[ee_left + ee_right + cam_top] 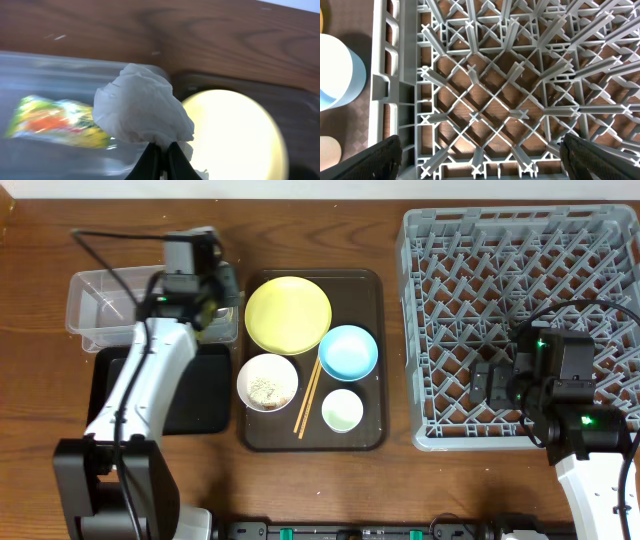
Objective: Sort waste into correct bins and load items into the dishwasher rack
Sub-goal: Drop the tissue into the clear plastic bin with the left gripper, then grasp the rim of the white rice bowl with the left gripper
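My left gripper (162, 150) is shut on a crumpled white tissue (142, 107), held over the right end of the clear tub (50, 70), next to the yellow plate (235, 135). The green-orange-white wrapper (55, 122) lies inside the tub. Overhead, the left gripper (216, 308) is between the clear tub (95, 305) and the yellow plate (288, 314). The blue bowl (348, 351), the white bowl (267, 381) with rice, the pale cup (342, 410) and the chopsticks (308, 397) sit on the brown tray (370, 290). My right gripper (480, 160) is open and empty over the grey rack (485, 100) near its front left corner.
The black tray (205, 395) lies in front of the clear tub, partly under my left arm. The rack (520, 270) fills the right side of the table. The blue bowl's rim (335, 70) shows left of the rack wall in the right wrist view.
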`<move>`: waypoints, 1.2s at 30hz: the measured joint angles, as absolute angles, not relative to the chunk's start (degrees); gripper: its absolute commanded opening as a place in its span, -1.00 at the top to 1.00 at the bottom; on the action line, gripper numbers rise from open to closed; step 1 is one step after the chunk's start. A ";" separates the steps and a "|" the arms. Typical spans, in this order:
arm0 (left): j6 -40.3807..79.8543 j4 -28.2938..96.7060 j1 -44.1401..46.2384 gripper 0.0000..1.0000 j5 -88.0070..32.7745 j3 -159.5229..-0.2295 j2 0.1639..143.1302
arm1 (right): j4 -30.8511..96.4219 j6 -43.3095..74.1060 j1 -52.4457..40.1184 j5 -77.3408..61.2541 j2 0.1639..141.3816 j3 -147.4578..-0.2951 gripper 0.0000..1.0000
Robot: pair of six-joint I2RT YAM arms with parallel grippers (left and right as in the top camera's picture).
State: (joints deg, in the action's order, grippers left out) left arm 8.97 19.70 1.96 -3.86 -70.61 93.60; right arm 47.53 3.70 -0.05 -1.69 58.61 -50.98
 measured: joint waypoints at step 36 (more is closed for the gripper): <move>18.09 47.92 21.21 0.14 -4.16 -67.75 90.61 | 47.40 3.70 -0.08 -1.69 58.61 -51.07 -0.99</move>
